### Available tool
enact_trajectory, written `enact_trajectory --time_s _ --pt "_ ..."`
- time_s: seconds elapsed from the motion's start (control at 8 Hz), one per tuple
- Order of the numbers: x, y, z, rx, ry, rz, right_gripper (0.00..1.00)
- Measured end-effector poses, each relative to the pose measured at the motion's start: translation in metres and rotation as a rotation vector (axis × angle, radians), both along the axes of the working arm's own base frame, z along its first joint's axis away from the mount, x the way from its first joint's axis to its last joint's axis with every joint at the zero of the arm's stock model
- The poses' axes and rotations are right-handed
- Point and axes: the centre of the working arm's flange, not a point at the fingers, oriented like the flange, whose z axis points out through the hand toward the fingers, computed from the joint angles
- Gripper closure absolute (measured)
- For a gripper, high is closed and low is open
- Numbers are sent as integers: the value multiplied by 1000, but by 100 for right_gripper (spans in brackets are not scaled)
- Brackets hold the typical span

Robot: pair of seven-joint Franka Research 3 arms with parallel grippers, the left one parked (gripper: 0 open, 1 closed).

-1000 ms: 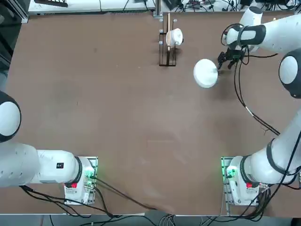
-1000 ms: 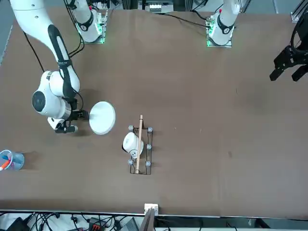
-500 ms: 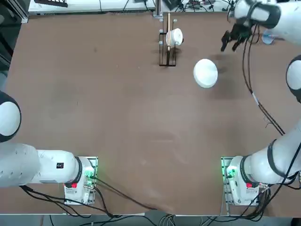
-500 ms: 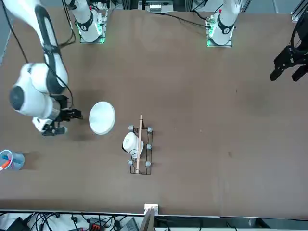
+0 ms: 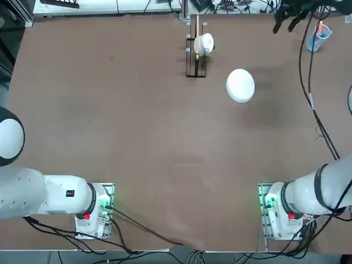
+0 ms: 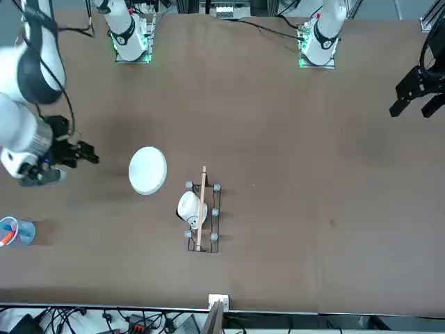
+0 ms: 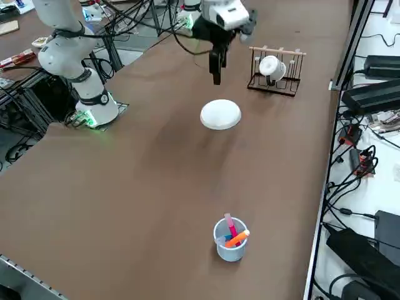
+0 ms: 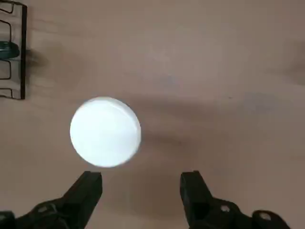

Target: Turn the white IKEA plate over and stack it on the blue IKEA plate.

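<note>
White IKEA plate flat on desk. Right tool open, empty, raised at plate's 2 o'clock, top view.

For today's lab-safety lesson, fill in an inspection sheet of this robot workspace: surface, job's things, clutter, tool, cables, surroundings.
Surface: brown table, bare across the middle.
Job's things: white plate lying flat, alone; blue plate not visible as a separate item.
Clutter: rack holding a white cup; blue cup with orange and pink items.
Tool: right tool open, empty, raised above the table beside the white plate.
Cables: black cable hanging along the right arm; more at the bases.
Surroundings: equipment and wires beyond the table's edges.
</note>
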Motion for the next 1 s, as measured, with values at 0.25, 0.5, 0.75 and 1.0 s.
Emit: enact_trajectory --time_s 0.25,0.5,0.75,1.0 --pt "-24 -1 81 -25 53 -56 0" --pt "-39 -5 128 -29 62 -83 0" --pt "-42 -12 134 -31 81 -95 0" --pt "-40 -13 135 -32 81 -98 0"
